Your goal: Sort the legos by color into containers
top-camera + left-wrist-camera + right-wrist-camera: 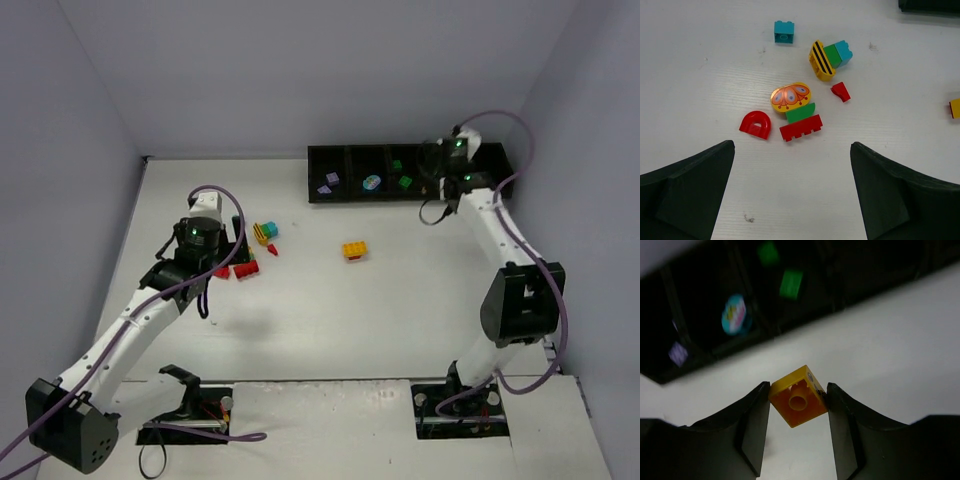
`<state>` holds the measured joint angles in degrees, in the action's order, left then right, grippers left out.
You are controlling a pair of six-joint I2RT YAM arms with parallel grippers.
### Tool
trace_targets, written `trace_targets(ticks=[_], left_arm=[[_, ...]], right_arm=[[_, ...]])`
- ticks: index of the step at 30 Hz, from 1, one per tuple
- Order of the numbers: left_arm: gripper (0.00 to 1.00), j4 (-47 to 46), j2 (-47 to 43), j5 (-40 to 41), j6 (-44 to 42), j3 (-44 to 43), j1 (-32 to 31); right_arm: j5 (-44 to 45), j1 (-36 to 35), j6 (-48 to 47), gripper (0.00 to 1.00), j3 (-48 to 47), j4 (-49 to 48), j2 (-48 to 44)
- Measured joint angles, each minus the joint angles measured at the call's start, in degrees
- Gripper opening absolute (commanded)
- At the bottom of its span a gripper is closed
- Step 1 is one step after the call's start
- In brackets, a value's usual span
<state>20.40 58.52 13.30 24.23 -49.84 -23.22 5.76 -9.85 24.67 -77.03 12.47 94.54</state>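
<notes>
Cluster of bricks (264,233) left on the table (330,320), lone brick (354,250) mid-table, tray (312,180) with bricks behind, far right.

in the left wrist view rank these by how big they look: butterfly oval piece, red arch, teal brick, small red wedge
1. butterfly oval piece
2. red arch, only a little smaller
3. teal brick, though it lies farther from the camera
4. small red wedge

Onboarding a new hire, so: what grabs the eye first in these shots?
The yellow-orange brick pinched in the right gripper, just in front of the black tray at the table's far edge. Then the bright cluster of loose legos under the wide-open left gripper, a butterfly-printed yellow piece in its middle.
</notes>
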Motion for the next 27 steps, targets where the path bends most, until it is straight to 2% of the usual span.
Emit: trace_targets(ticks=[3, 6, 12, 15, 18, 19, 21, 22, 25, 27], left_arm=[[0.93, -0.7, 0.7, -0.2, -0.9, 0.1, 0.0], [0.92, -0.8, 1.9, -0.5, -1.3, 0.0, 0.0], [0.92, -1.0, 2.6, -1.9, -1.6, 0.0, 0.0], [0.92, -1.2, 3.1, -2.4, -1.7, 0.0, 0.0], [0.92, -1.2, 4.0, -2.9, -1.9, 0.0, 0.0], [0.92, -1.2, 4.3, -3.0, -2.0, 0.0, 0.0], [0.92, -1.2, 4.7, -3.0, -2.3, 0.0, 0.0], [0.92, -1.3, 4.8, -3.0, -2.4, 0.0, 0.0], [0.92, -1.3, 5.2, -3.3, -2.8, 0.0, 0.0], [0.92, -1.4, 5.5, -3.8, -3.0, 0.0, 0.0]], right_arm=[[0.3, 6.6, -0.5, 0.0, -11.4, -2.6, 4.0], [0.4, 10.2, -0.7, 0.0, -20.3, -3.4, 10.7], [-1.0, 13.7, -1.1, 0.04, -36.3, -3.3, 28.5], [-1.8, 14.8, -1.3, 0.1, -41.1, -2.7, 35.5], [-3.4, 15.8, -1.6, 0.25, -46.0, -2.1, 41.4], [-4.2, 16.0, -1.7, 0.36, -47.2, -1.9, 42.7], [-5.7, 16.3, -2.1, 0.44, -49.2, -1.8, 44.9], [-6.4, 16.4, -2.3, 0.53, -49.9, -1.8, 45.5], [-7.9, 16.7, -3.3, 0.62, -50.9, -1.9, 45.8], [-8.7, 16.7, -4.0, 0.64, -51.3, -2.3, 45.6]])
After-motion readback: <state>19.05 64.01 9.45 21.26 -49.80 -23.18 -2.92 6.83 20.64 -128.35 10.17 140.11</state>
